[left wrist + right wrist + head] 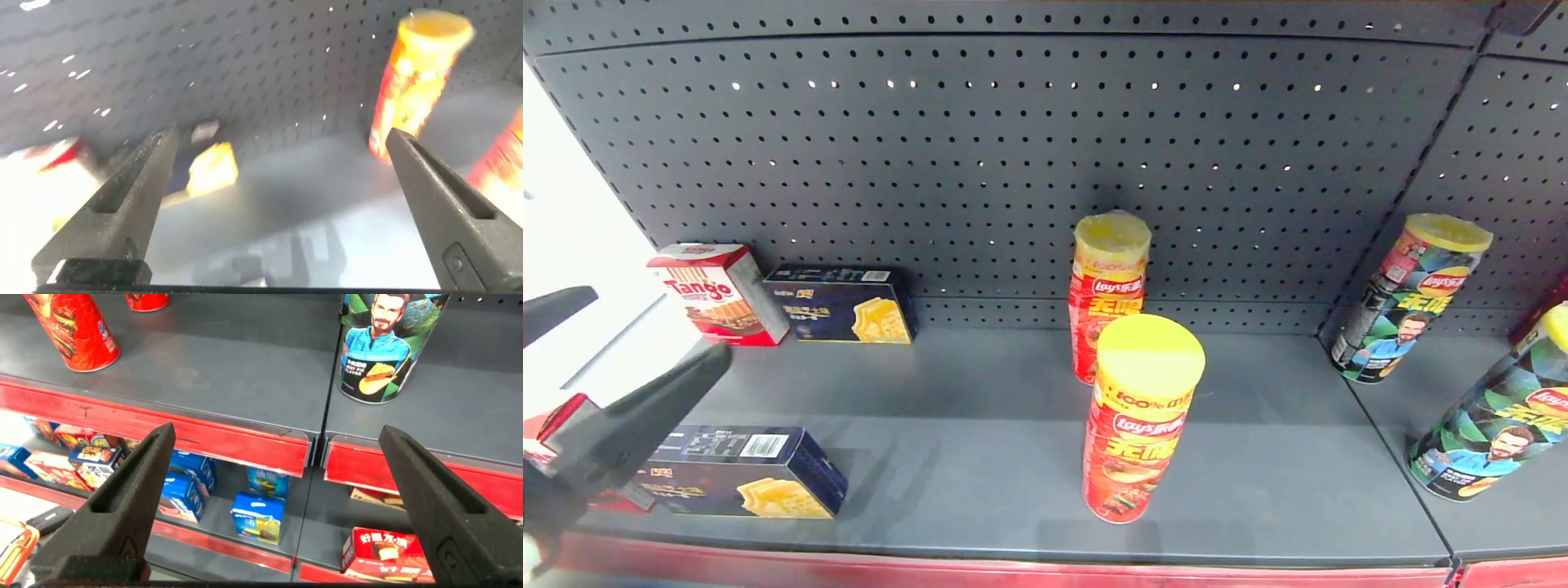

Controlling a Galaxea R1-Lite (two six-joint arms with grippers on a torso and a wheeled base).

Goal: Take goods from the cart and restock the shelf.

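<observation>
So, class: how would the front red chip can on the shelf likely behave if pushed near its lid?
The front red chip can stands tall on a narrow base, so it would probably tip. Once down, its round body would likely roll along the flat shelf. Its glossy wall may slip when gripped.

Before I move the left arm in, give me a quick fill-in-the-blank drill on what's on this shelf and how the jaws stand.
1. The front red can and the rear red can both carry ____ lids.
2. The rear navy box sits right beside a ____ wafer box.
3. The left gripper has its jaws ____, with nothing between them.
Missing words: yellow; red; open.
</observation>
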